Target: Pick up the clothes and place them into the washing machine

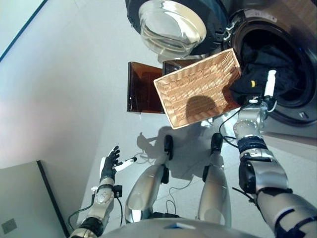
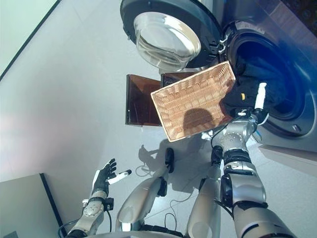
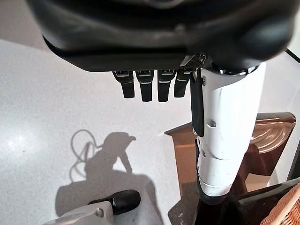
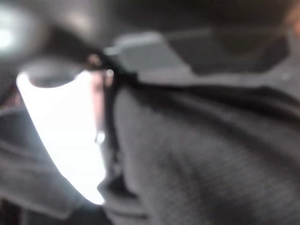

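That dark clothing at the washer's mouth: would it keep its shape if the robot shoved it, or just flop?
Probably flop. The dark clothing lies bunched and folded over the washing machine door rim, sagging out toward the wicker basket, so it looks soft and limp. A push from the right hand would likely crumple it inward rather than slide it whole.

floor: pale grey, smooth and a bit glossy (image 1: 64, 99), with soft shadows on it
stand: brown see-through panel thing (image 1: 141, 87) standing on the floor
corner: grey flat-topped unit with a dark edge (image 1: 25, 198), lower left
far edge: lighter strip behind a dark line (image 1: 15, 22), upper left
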### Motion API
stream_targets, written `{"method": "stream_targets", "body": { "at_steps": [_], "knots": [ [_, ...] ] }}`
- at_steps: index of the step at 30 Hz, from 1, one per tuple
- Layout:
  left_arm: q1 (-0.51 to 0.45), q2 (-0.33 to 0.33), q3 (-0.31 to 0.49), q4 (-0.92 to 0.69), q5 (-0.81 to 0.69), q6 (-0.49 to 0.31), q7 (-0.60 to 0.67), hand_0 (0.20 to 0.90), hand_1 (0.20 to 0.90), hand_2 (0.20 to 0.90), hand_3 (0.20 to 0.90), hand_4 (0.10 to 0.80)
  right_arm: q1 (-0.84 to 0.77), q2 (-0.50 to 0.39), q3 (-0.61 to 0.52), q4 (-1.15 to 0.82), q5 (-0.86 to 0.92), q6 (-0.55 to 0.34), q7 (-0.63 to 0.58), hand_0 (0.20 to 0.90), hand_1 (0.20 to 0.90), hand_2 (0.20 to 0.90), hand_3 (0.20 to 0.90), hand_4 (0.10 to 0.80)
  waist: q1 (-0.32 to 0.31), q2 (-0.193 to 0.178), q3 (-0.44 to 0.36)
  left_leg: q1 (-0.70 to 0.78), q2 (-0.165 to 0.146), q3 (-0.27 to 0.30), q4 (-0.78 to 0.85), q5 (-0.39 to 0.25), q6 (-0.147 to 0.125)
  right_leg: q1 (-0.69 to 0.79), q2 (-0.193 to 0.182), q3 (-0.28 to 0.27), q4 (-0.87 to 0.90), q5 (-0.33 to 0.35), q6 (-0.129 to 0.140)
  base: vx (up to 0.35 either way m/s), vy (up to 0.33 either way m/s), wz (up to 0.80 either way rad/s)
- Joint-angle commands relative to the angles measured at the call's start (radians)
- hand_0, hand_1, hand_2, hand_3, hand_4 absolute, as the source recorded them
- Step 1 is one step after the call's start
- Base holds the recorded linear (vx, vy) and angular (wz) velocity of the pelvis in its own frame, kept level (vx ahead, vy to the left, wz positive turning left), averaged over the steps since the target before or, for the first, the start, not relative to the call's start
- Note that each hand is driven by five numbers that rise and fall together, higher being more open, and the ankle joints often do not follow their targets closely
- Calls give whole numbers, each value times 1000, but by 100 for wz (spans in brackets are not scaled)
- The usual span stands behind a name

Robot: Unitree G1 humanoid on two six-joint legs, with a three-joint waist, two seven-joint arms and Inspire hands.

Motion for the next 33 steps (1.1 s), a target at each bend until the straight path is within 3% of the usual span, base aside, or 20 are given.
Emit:
{"method": "stream_targets", "body": {
  "at_steps": [1,7,16,25,33],
  "knots": [
    [47,18,-74,47,-30,-14,5,900,900,900,900,800,-55,-92,2,-6,11,-87,61,200,200,200,200,300,29,42,-131,-54,-31,0,-15,11,-46,0,41,31,107,-170,-27,0,0,0],
    [54,19,-90,35,-36,-19,-8,900,900,900,900,800,-116,-186,-14,81,15,-75,45,200,200,200,200,300,33,60,-143,-52,-35,-1,-21,13,-47,-4,38,34,107,-170,-27,0,0,0],
    [67,53,-128,-20,-38,-20,-39,900,900,900,900,800,-327,-397,72,308,-44,24,5,200,200,200,200,300,58,81,-156,-55,-40,-1,-25,18,-48,-16,35,37,113,-167,-26,-2,-2,0],
    [86,81,-144,-79,-47,-23,-61,900,900,900,900,800,-504,-528,183,410,-130,89,-28,200,200,200,200,300,83,102,-161,-56,-43,-4,-31,28,-49,-29,32,35,131,-172,-26,-4,-2,3],
    [93,103,-147,-139,-59,-32,-72,900,900,900,900,800,-621,-577,273,431,-162,110,-39,200,200,200,200,300,102,120,-167,-62,-44,-8,-33,34,-53,-42,28,32,143,-177,-24,1,-7,4]
  ]
}}
